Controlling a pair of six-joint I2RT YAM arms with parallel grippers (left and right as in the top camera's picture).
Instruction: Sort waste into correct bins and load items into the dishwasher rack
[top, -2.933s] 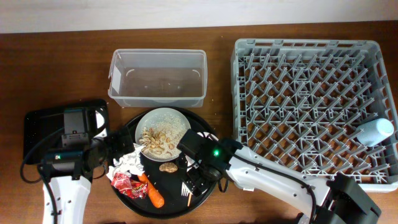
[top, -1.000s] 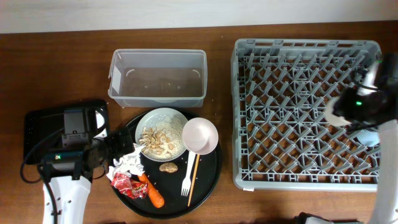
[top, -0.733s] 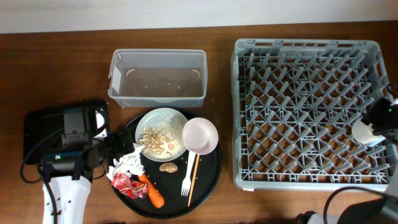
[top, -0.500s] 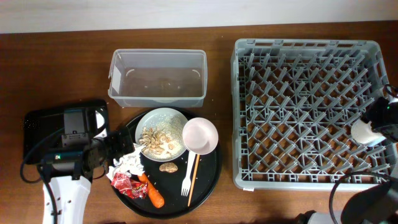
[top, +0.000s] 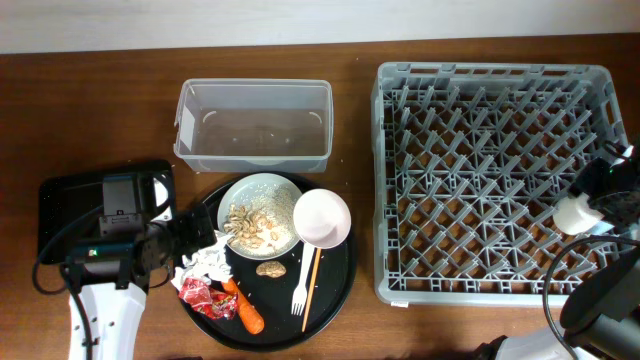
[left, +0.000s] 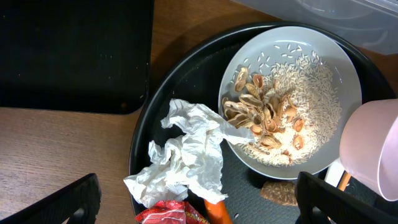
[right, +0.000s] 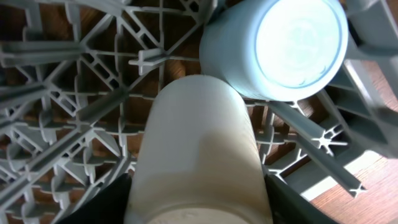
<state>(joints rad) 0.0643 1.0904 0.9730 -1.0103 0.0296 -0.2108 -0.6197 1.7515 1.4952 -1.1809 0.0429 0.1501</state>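
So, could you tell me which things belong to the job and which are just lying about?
Job: tissue, wrapper, carrot, nut shells, brown lump, plate, pink bowl, fork, chopstick, white cup, blue cup, clear tub, flat black bin, rack.
Lying about: round tray.

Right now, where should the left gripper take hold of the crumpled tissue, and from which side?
Pinch the tissue at its raised crumpled middle, straight down from above. One tip drapes over the plate rim, so a sideways approach would probably bump the plate.
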